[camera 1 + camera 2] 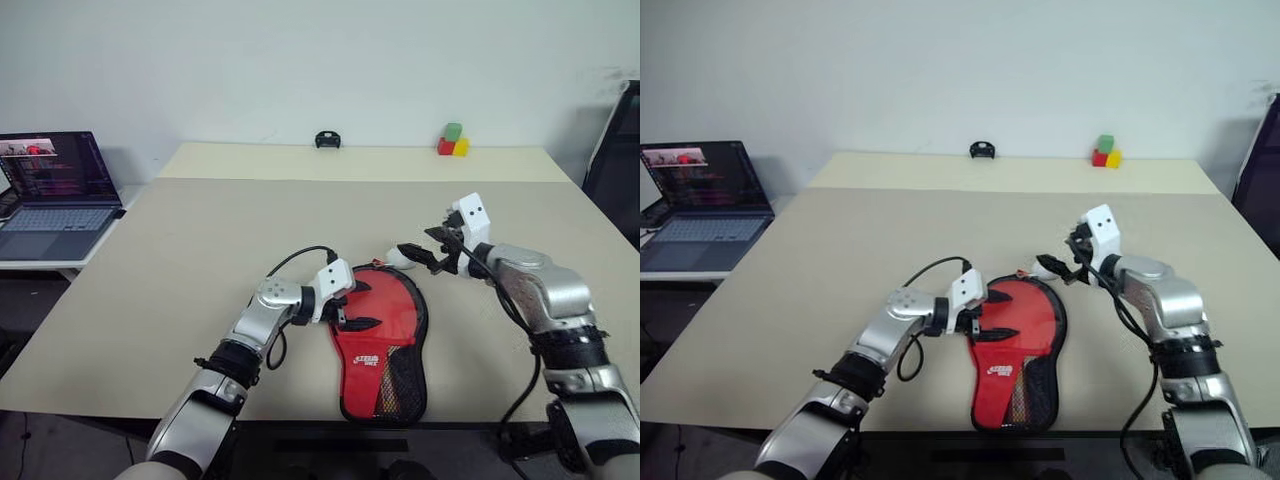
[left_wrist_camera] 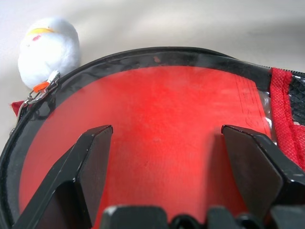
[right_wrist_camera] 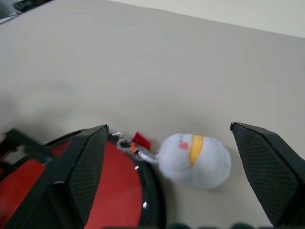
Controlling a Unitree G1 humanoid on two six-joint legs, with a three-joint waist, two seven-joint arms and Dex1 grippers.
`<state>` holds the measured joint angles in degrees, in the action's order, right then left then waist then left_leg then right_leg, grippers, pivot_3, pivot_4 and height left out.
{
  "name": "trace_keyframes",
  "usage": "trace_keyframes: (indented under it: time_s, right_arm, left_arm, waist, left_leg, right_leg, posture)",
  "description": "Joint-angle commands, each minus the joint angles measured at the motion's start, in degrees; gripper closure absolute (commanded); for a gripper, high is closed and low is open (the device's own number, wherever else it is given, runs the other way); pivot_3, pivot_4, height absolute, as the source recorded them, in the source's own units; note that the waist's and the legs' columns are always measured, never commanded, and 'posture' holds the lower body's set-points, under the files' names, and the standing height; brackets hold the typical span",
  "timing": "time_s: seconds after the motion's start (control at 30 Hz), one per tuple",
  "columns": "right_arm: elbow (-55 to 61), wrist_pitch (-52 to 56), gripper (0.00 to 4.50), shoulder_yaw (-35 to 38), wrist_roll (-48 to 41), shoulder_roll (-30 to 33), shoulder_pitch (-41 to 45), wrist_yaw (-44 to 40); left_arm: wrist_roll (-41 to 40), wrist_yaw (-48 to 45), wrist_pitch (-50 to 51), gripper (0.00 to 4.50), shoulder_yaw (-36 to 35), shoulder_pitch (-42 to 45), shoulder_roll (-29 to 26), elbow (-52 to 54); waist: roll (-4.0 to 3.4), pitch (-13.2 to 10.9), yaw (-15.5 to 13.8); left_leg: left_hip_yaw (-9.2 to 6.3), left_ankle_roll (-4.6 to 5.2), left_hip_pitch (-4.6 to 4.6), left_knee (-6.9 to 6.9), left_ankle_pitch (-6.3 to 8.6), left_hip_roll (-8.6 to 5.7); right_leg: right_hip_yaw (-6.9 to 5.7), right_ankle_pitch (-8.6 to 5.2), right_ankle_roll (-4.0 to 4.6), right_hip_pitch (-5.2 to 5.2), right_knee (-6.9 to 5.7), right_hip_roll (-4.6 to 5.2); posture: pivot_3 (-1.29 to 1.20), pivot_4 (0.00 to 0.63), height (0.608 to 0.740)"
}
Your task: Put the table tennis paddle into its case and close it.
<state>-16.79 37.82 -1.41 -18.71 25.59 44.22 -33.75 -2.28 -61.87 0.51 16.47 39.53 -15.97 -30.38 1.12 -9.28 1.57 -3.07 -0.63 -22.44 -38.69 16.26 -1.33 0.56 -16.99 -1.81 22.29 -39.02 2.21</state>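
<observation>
Red case (image 1: 380, 340) flat on the desk (image 1: 200, 260), left hand (image 1: 352, 305) spread over its round end, right hand (image 1: 428, 256) spread above the white-yellow zipper charm (image 3: 194, 160)

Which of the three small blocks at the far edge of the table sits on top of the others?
The green block; it rests above the red block and yellow block.
</observation>
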Motion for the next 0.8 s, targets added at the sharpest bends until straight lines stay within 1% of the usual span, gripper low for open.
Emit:
trace_keyframes:
  time_s: [0.03, 0.17, 0.27, 0.37, 0.53, 0.73, 0.8]
  right_arm:
    - [-12.7, -9.9, 0.0, 1.8, 2.8, -3.2, 5.7, 1.8]
    - [-24.5, -16.4, 0.0, 2.5, 4.6, -5.6, 10.0, 2.2]
    - [-31.3, -19.4, 0.0, 2.8, 5.7, -6.6, 12.3, 2.5]
    - [-35.7, -21.2, 0.0, 3.1, 6.5, -7.2, 13.6, 2.5]
    - [-39.3, -21.8, 0.0, 3.7, 7.4, -8.3, 14.0, 2.3]
    - [-38.4, -20.1, 0.0, 4.0, 7.0, -9.4, 13.5, 1.0]
    - [-38.1, -19.9, 0.41, 4.1, 7.1, -9.7, 13.4, 1.2]
  left_arm:
    - [0.7, 0.4, 0.1, 0.53, 0.8, -1.6, 0.2, 1.3]
    - [0.8, 0.6, 0.3, 0.53, 0.8, -1.9, 0.1, 1.8]
    - [0.8, 0.8, 0.4, 0.53, 0.8, -1.9, 0.0, 1.9]
    - [0.9, 0.9, 0.4, 0.53, 0.8, -2.0, -0.1, 1.9]
    - [0.8, 1.1, 0.4, 0.53, 0.8, -1.9, -0.2, 1.8]
    - [1.2, 1.3, -0.1, 0.53, 0.8, -1.2, -0.3, 0.5]
    - [1.5, 1.5, -0.4, 0.49, 0.8, -0.9, -0.3, 0.0]
  waist:
    - [-0.01, 0.0, 0.1]
    - [-0.01, 0.0, 0.1]
    - [-0.02, 0.0, 0.1]
    - [-0.04, 0.0, 0.1]
    - [-0.06, 0.0, 0.2]
    - [-0.06, 0.0, 0.2]
    - [-0.07, 0.0, 0.2]
  left_leg:
    - [0.0, 0.0, 0.01, 0.0, 0.0, 0.0]
    - [0.03, -0.01, 0.01, 0.01, -0.01, 0.0]
    - [0.04, -0.02, 0.0, 0.01, -0.01, 0.0]
    - [0.04, -0.02, 0.01, 0.01, -0.01, 0.0]
    - [0.06, -0.02, 0.02, 0.01, -0.01, 0.0]
    - [0.06, -0.02, 0.02, 0.01, -0.01, 0.0]
    - [0.05, -0.02, 0.03, 0.01, -0.01, 0.0]
  right_leg:
    - [0.01, 0.0, 0.0, 0.0, 0.0, 0.0]
    - [0.02, 0.0, 0.0, 0.01, 0.0, 0.0]
    - [0.04, 0.0, 0.0, 0.01, 0.01, 0.02]
    - [0.05, 0.0, 0.01, 0.01, 0.0, 0.02]
    - [0.08, 0.01, 0.01, 0.01, -0.02, 0.02]
    - [0.08, 0.01, 0.01, 0.01, -0.04, 0.02]
    - [0.08, 0.01, 0.01, 0.01, -0.04, 0.02]
  posture:
    - [0.0, 0.15, 0.74]
    - [0.0, 0.15, 0.74]
    - [0.0, 0.15, 0.74]
    - [0.0, 0.15, 0.74]
    - [0.0, 0.15, 0.74]
    - [0.0, 0.15, 0.74]
    - [0.0, 0.15, 0.74]
